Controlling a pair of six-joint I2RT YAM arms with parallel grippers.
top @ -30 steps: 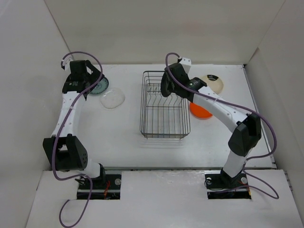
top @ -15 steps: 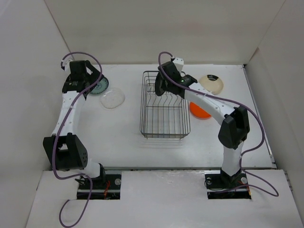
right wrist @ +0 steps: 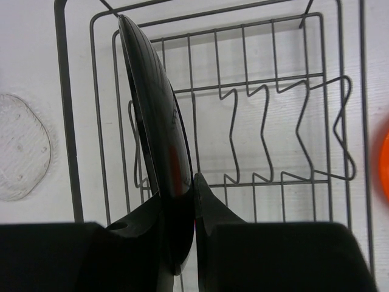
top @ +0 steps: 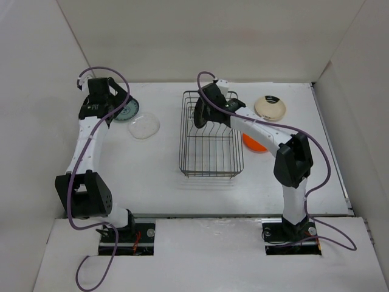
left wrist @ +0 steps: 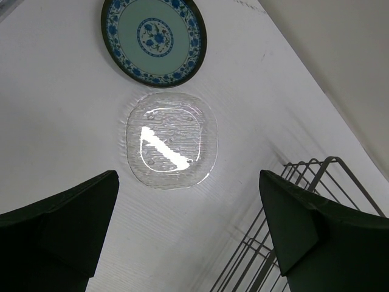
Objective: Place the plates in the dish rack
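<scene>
My right gripper point(top: 202, 113) is shut on the rim of a black plate point(top: 198, 112). It holds the plate on edge above the far left part of the dark wire dish rack point(top: 211, 159). In the right wrist view the black plate point(right wrist: 155, 121) stands upright between my fingers point(right wrist: 182, 207), over the rack's wires point(right wrist: 255, 82). My left gripper point(left wrist: 188, 201) is open and empty, hovering at the far left above a teal plate point(left wrist: 154, 38) and a clear glassy plate point(left wrist: 172, 141). An orange plate point(top: 256, 143) and a cream plate point(top: 270, 107) lie right of the rack.
White walls close in the table on the left, back and right. The teal plate point(top: 127, 111) and the clear plate point(top: 144, 126) lie between the left wall and the rack. The right arm's forearm point(top: 261, 129) passes over the orange plate.
The right arm has moved a little left with the black plate, from the rack's middle towards its left side. The left arm has hardly moved.
</scene>
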